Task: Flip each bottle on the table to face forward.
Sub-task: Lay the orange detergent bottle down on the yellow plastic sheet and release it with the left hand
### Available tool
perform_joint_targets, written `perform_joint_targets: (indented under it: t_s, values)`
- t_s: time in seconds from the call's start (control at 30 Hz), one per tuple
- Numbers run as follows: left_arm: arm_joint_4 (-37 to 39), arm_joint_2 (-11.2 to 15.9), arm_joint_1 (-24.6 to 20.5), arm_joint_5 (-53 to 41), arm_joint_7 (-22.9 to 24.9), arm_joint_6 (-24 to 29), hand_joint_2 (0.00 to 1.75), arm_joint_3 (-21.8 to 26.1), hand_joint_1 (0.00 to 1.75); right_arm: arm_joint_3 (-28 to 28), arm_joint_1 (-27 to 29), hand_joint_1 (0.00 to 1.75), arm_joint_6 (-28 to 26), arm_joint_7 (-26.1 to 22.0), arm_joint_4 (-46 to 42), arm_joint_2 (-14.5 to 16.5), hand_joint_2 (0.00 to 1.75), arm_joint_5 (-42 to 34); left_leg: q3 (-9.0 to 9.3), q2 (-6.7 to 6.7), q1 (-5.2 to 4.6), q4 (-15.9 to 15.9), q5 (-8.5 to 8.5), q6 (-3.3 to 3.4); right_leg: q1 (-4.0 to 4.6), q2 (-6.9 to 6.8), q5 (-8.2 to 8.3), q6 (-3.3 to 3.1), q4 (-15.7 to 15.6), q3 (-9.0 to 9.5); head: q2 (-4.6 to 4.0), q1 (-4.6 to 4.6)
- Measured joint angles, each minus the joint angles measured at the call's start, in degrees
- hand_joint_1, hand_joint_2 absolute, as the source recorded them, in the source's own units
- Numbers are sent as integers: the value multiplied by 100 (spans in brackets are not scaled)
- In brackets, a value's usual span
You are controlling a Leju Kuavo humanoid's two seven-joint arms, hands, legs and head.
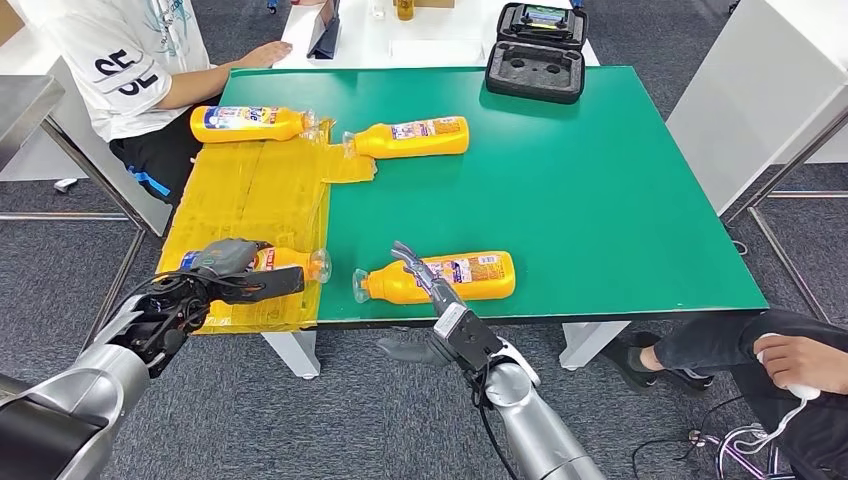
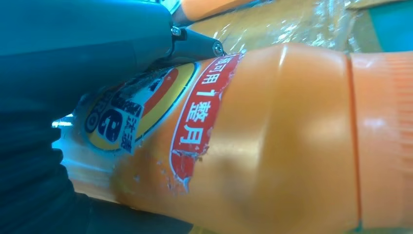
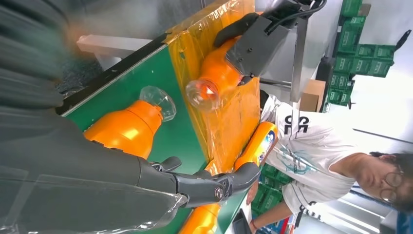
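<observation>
Left hand (image 1: 235, 268): wrapped over the near-left bottle (image 1: 290, 262) on the yellow sheet (image 1: 250, 190) at the table's (image 1: 600, 200) near-left corner
Far bottles: 1 (image 1: 250, 123) on the sheet's far edge; 1 (image 1: 412, 138) just beside it on green
Right hand (image 1: 425, 275): fingers apart, hovering above the near-edge bottle (image 1: 470, 277); not grasping it
Far edge: open black case (image 1: 537, 55)

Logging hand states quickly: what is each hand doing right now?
Left hand: grips the near-left bottle.
Right hand: open, fingers over the near-right bottle.
</observation>
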Motion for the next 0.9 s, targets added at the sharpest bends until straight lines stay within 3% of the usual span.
perform_joint_targets:
  t_s: [0.4,0.43,0.53,0.57,0.67,0.9]
  values:
    - [48,13,2,-251,78,-311,175,67,168,2,-227,0,14,-75,351,25,175,-17,10,-1,1,-1,0,0,1,0,0,0,1,11,0,2]
    - [48,13,-4,-277,85,-338,175,67,151,2,-235,0,14,-76,372,27,175,-20,11,-1,1,-1,0,0,1,0,0,0,1,11,0,2]
    - [53,15,-28,-317,91,-416,175,67,49,2,-255,0,13,-79,431,35,175,-26,12,-2,1,-1,0,0,1,0,0,0,1,12,0,1]
    - [56,15,-38,-319,80,-455,175,67,24,2,-262,0,13,-81,450,37,175,-29,12,-2,2,-1,0,0,1,0,0,0,1,12,0,1]
    - [68,31,-77,-310,-22,-615,175,92,1,2,-296,0,15,-98,516,39,175,-51,12,-2,2,-1,0,0,2,0,0,0,1,12,0,2]
    - [99,110,-114,-265,-198,-772,175,185,0,2,-328,0,13,-134,650,39,175,-73,12,-2,2,-1,1,0,1,-1,0,0,1,12,0,2]
